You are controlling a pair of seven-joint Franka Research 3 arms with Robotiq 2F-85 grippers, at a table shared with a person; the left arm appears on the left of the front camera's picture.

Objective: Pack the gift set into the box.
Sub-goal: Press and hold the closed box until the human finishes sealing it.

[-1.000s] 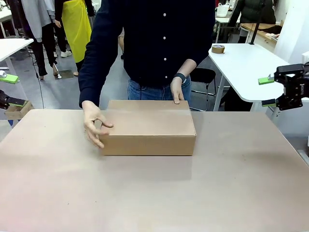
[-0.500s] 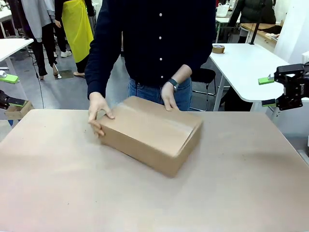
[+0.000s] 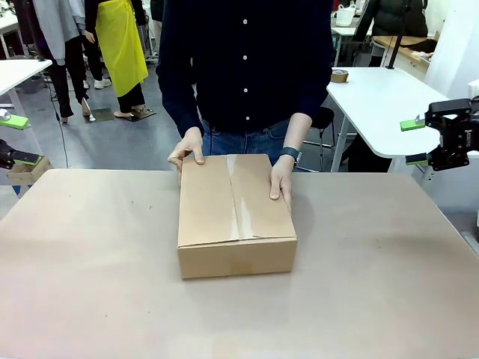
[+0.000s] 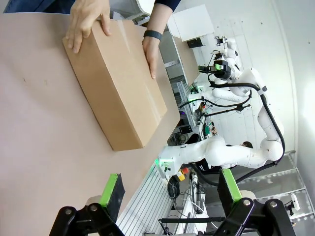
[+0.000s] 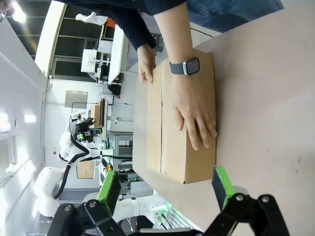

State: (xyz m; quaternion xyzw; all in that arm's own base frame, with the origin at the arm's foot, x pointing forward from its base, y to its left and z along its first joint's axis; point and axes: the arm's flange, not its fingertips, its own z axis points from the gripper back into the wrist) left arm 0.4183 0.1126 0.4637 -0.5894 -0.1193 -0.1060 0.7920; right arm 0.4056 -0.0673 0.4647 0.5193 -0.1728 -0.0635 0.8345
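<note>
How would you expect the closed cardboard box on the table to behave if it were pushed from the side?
Low, wide and flat-bottomed, the box would probably slide rather than tip. Its walls look stiff, though the top may give along its centre seam. On the smooth table it might swivel if pushed off-centre.

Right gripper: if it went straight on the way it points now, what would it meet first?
Probably the box, its closed top beside the person's hand; the right gripper sits well off, so depth is uncertain.
</note>
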